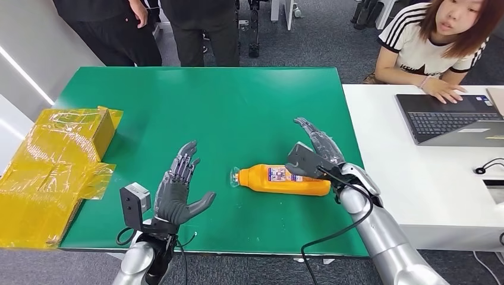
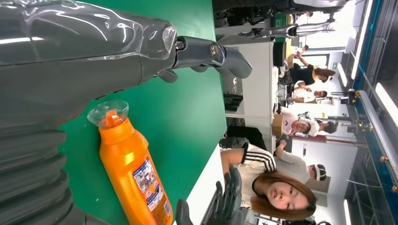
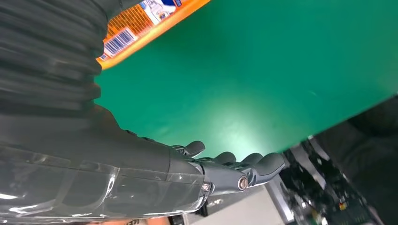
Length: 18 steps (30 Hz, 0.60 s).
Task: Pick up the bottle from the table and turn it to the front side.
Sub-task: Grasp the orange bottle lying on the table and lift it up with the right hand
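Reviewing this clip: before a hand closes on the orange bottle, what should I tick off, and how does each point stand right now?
1. Bottle reachable: ok, it lies on its side on the green table, between the two hands.
2. Right hand free: ok, fingers spread, nothing held, at the bottle's base end.
3. Left hand free: ok, open, palm up, clear of the bottle's cap end.
4. Right hand touching the bottle: cannot tell; it overlaps the base in the head view.
5. Label facing: printed label faces up; whether that is the front side, cannot tell.
6. Surroundings: ok, the yellow wrapped box and the laptop lie well away.
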### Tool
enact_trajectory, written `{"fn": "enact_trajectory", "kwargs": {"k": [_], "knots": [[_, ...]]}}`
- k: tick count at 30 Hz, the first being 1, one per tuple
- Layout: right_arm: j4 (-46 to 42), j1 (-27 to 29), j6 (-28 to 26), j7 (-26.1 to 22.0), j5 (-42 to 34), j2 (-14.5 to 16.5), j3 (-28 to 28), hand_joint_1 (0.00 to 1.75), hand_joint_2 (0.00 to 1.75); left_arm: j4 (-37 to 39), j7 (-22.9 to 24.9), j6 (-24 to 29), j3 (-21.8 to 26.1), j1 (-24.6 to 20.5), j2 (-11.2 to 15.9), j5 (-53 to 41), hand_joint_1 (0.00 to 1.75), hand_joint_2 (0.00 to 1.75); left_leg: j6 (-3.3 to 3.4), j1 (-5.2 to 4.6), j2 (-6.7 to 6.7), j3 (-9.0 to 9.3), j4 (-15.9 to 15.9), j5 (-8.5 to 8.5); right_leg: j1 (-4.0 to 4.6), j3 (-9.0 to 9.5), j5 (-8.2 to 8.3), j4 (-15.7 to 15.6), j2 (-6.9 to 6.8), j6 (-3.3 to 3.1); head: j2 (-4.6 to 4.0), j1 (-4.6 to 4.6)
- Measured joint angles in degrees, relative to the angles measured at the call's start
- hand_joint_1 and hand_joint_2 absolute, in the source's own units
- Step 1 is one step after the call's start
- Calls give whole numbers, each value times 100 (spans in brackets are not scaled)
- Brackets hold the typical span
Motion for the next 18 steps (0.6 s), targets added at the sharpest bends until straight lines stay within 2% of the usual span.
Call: {"fn": "enact_trajectory", "kwargs": {"k": [4, 10, 13, 18], "knots": [[505, -407, 504, 59, -109, -36, 248, 0, 175, 46, 41, -51, 0, -63, 1, 13, 0, 175, 0, -1, 2, -1, 0, -1, 0, 0, 0, -1, 2, 1, 0, 0], [1263, -953, 1985, 146, -764, -103, 755, 0, 175, 241, 134, -233, 0, -239, -1, 125, 0, 175, 0, -2, 1, -1, 1, 0, -1, 0, 0, -1, 1, 1, 0, 0], [1728, -1271, 2563, 222, -964, -121, 1088, 0, 175, 345, 240, -376, 0, -357, -16, 290, 0, 175, 1, -1, 0, -1, 2, 0, -1, 0, 1, -1, 0, 1, 0, -1], [2209, -1568, 2770, 280, -1015, -134, 1490, 0, 175, 460, 304, -449, 0, -485, -50, 385, 0, 175, 1, -1, 0, 0, 3, 1, -1, 0, 1, -1, 2, 1, 0, 0]]}}
